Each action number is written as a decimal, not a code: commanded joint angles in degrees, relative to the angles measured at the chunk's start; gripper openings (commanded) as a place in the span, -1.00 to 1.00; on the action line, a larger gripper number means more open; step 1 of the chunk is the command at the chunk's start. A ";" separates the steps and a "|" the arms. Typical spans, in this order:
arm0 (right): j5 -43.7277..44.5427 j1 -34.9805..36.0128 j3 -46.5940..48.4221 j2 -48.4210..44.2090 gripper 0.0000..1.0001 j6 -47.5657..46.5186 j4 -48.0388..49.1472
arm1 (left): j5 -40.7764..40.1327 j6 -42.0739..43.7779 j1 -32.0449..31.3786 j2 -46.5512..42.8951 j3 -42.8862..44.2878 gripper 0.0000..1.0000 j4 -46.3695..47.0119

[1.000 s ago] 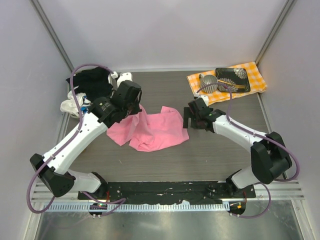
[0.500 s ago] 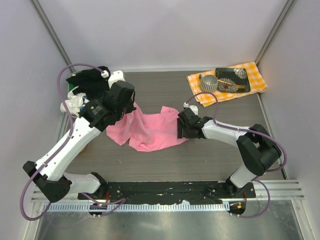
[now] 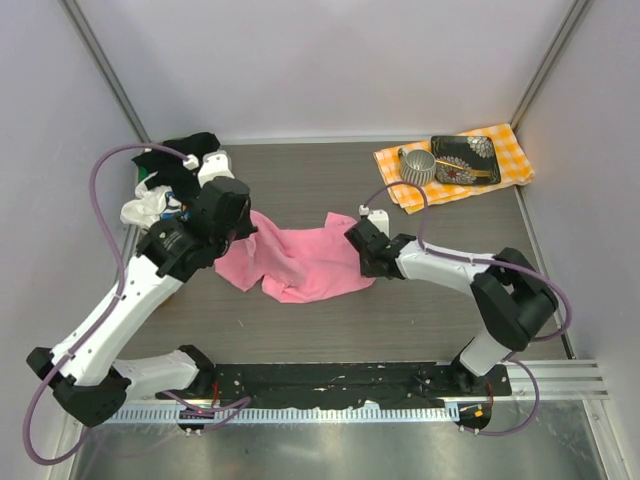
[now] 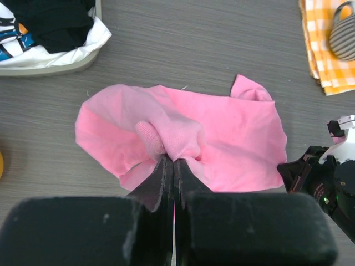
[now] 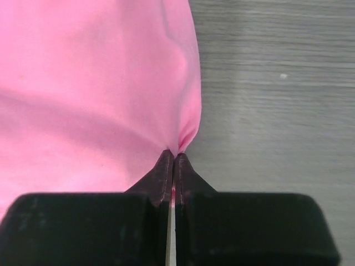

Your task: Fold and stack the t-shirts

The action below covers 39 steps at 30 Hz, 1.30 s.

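Note:
A bright pink t-shirt (image 3: 300, 262) lies crumpled on the dark table between my two arms. My left gripper (image 3: 243, 232) is at its left side, shut on a bunched fold of the pink cloth (image 4: 233, 127); its fingertips (image 4: 173, 160) pinch the fold tight. My right gripper (image 3: 360, 250) is at the shirt's right edge and is shut on that edge, the pink cloth (image 5: 100, 83) puckering at its tips (image 5: 173, 155). More t-shirts, black and white (image 3: 165, 175), sit in a heap at the back left, also seen in the left wrist view (image 4: 50, 27).
An orange-and-yellow checked cloth (image 3: 455, 165) lies at the back right with a striped cup (image 3: 418, 165) and a dark patterned tray (image 3: 465, 158) on it. A grey rim (image 4: 55, 66) edges the heap of shirts. White walls close in the table.
My right gripper slid left to the pink shirt's right edge and closed on it. My left arm drew back toward the near left, still holding the cloth.

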 commanded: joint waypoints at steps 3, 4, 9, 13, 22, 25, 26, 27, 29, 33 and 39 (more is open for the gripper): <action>16.34 6.99 12.89 -19.02 -0.99 -1.95 -17.56 | 3.69 0.48 0.33 -8.88 7.45 -0.99 -1.10; 17.49 7.87 14.40 -21.05 -0.99 -2.21 -19.41 | 4.93 0.39 0.42 -10.02 9.12 -1.00 -0.93; 14.35 10.95 20.65 -34.67 -0.99 -6.60 -23.65 | 15.20 1.09 0.33 -18.37 10.89 -0.99 4.94; 6.52 11.13 24.08 -42.50 -0.99 -9.15 -21.45 | 23.38 1.97 0.42 -23.56 9.23 -0.99 11.28; 5.35 11.13 33.58 -42.43 -0.99 -8.10 -26.72 | 26.05 -3.38 0.42 -23.05 6.42 -1.00 15.16; 14.20 11.13 29.99 -40.50 -0.99 -6.18 -26.81 | 23.50 -4.44 0.42 -19.11 1.67 -0.99 16.48; 17.29 11.04 27.19 -39.27 -0.99 -5.74 -26.81 | 22.71 -4.35 0.33 -17.69 0.01 -1.00 17.87; 20.02 10.87 25.68 -38.13 -0.99 -5.21 -26.72 | 20.70 -4.01 0.33 -15.94 -3.75 -0.99 18.75; 22.08 5.71 21.48 -31.55 -0.99 -4.15 -25.41 | 17.53 -3.74 1.12 -9.27 -7.46 -1.00 21.55; 14.23 -8.38 16.71 -20.99 0.98 -0.81 -21.81 | 24.71 -8.04 11.91 7.34 -9.86 0.76 20.18; 15.83 -8.21 8.96 -32.84 0.99 -3.53 -16.07 | 16.64 -8.13 11.41 1.06 -16.70 1.00 24.02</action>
